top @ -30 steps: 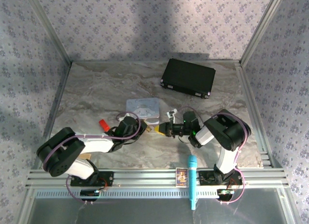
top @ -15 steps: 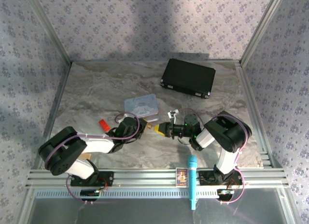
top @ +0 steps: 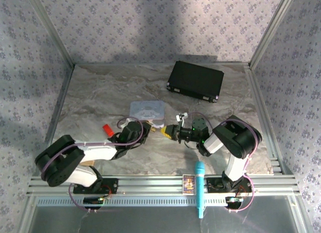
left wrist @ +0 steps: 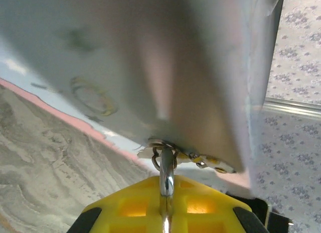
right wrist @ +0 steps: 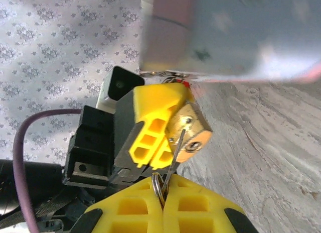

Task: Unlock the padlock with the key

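The brass padlock (right wrist: pixel 186 127) hangs just above the marble table. My left gripper (top: pixel 152 127) is shut on it, and its yellow fingers (right wrist: pixel 150 125) show in the right wrist view. In the left wrist view the left gripper (left wrist: pixel 165 185) pinches the silver shackle (left wrist: pixel 166 170) edge-on, with the brass body hidden. My right gripper (right wrist: pixel 163 190) is shut on the key (right wrist: pixel 175 152) and its ring. The blade lies slanted across the lock's side face, above the round keyhole (right wrist: pixel 193 145) and not in it. In the top view the right gripper (top: pixel 166 132) faces the left one.
The pale blue tin (top: pixel 148 110) lies right behind both grippers and looms close in the wrist views (left wrist: pixel 150 67). A small red block (top: pixel 107 128) sits to the left, a black case (top: pixel 195 81) at the back. A blue microphone (top: pixel 199 188) rests on the front rail.
Both grippers have edged a little toward the far side, staying tip to tip. The tin has shifted slightly back. The left arm is stretched out more.
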You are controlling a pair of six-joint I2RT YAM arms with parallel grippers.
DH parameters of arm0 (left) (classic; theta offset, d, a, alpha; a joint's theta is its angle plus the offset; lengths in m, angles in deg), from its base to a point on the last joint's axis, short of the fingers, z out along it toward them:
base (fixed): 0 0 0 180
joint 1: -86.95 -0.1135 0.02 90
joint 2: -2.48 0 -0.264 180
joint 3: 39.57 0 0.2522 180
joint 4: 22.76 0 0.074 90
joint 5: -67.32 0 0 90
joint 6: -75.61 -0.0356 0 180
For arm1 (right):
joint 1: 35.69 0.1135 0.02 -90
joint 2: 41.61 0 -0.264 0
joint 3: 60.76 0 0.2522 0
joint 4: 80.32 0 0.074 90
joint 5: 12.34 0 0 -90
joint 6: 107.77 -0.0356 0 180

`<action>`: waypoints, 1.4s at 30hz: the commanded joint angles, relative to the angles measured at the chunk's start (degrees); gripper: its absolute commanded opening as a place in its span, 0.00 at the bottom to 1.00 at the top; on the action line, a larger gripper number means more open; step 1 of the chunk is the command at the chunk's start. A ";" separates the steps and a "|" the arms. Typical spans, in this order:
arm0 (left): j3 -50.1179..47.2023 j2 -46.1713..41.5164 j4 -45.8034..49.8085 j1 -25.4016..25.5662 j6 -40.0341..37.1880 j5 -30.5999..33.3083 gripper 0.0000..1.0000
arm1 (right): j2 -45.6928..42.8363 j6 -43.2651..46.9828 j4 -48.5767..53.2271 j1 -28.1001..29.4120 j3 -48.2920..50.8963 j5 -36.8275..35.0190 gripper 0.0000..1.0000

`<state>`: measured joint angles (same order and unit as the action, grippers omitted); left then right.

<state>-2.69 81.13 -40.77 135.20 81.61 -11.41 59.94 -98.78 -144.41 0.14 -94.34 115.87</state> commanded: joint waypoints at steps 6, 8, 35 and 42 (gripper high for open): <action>5.07 -3.43 -1.57 -2.05 -1.09 0.53 0.00 | -2.44 -5.03 -1.50 3.61 -6.64 -3.59 0.00; 4.59 -1.90 -4.55 -2.08 0.56 -0.58 0.00 | -2.22 -5.11 -1.47 4.04 -6.99 -4.06 0.00; 2.32 1.50 -17.01 -1.89 5.89 -4.30 0.00 | -4.78 1.16 -1.50 -2.73 -5.59 12.76 0.00; 2.08 2.09 -20.76 -1.87 6.98 -5.88 0.00 | -1.58 1.71 -1.39 -3.55 -6.52 14.69 0.00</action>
<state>-0.97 83.40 -53.95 132.86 87.86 -15.89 56.21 -98.83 -144.86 -2.90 -99.49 128.18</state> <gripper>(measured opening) 0.067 0.052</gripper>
